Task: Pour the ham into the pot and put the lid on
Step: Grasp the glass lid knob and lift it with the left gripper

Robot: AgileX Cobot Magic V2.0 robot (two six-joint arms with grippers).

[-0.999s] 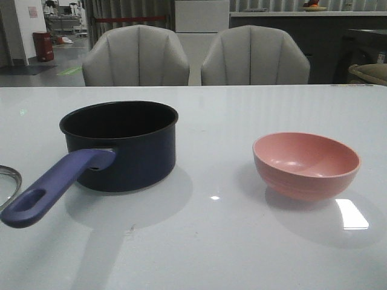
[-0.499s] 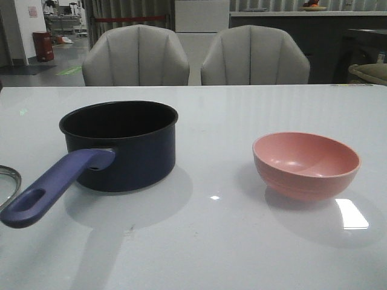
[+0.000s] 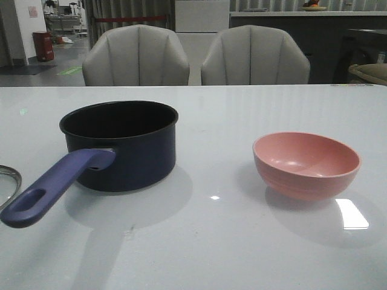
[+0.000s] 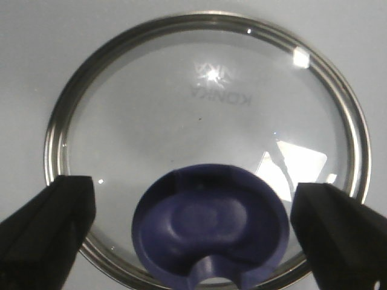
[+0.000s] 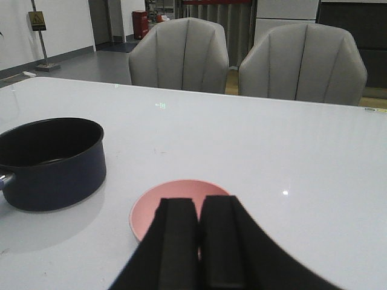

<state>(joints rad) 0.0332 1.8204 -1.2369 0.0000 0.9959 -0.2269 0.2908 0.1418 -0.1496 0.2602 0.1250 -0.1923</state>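
seen nearest in the left wrist view: left gripper (image 4: pixel 193 238) with black fingers (image 4: pixel 45 232) spread wide, one on either side of the lid (image 4: pixel 205 109), touching nothing. lid lay flat on the white tabletop (image 3: pixel 230 241), purple-blue knob (image 4: pixel 208 232) up, only its steel rim showing at the front view's left edge (image 3: pixel 8 181). right gripper (image 5: pixel 198 241) hung short of the near rim of the pink bowl (image 3: pixel 306 164), fingers (image 5: pixel 176 241) pressed together with nothing between them. stood further back and left of the bowl, well apart from it: dark navy pot (image 3: pixel 121 145), upright, black inside, long slotted handle (image 3: pixel 51 187) angled toward the camera, close to the lid. ham not visible in any view. beyond the tabletop, two grey chairs (image 3: pixel 136 55).
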